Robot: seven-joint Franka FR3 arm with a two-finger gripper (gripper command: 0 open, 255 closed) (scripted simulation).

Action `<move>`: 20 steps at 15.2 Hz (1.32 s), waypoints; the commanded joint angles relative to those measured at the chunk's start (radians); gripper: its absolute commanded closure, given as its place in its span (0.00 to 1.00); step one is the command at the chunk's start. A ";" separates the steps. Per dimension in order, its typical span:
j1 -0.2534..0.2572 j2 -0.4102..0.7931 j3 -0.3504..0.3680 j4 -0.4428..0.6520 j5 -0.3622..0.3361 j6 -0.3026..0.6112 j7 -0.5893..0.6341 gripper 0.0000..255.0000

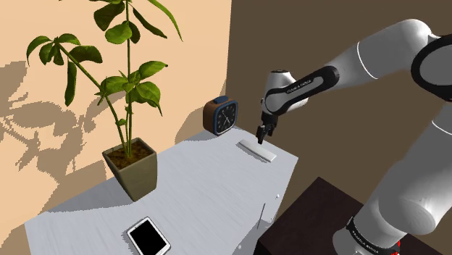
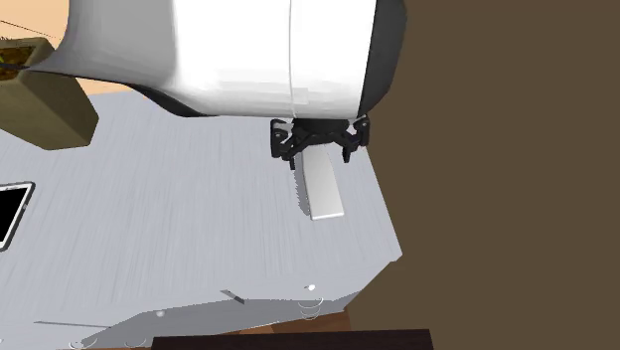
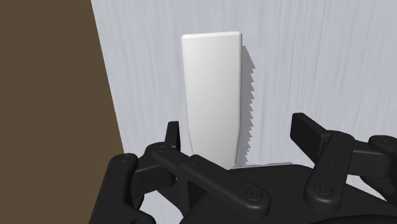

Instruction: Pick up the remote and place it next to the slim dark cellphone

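Note:
The remote (image 1: 257,151) is a plain white flat slab lying near the table's far corner, close to the edge at the shoulder view's right. My black gripper (image 1: 263,133) hangs just above its end, open. In the wrist view the remote (image 3: 213,95) stretches away from the gripper (image 3: 242,137); it lies between the spread fingers (image 3: 310,132), nearer to one of them, and neither touches it. From the second exterior view the gripper (image 2: 319,139) hovers over the remote (image 2: 320,184). The cellphone (image 1: 148,237), dark-screened with a pale rim, lies at the table's near end.
A potted plant (image 1: 132,170) stands on the grey table (image 1: 210,188) at the shoulder view's left. A blue-faced alarm clock (image 1: 220,116) sits at the back, close to the remote. The brown wall lies beyond the table edge. The phone (image 2: 10,211) shows at the second exterior view's left edge.

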 commanded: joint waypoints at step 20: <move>-0.010 0.289 0.013 0.105 0.065 0.173 -0.052 0.00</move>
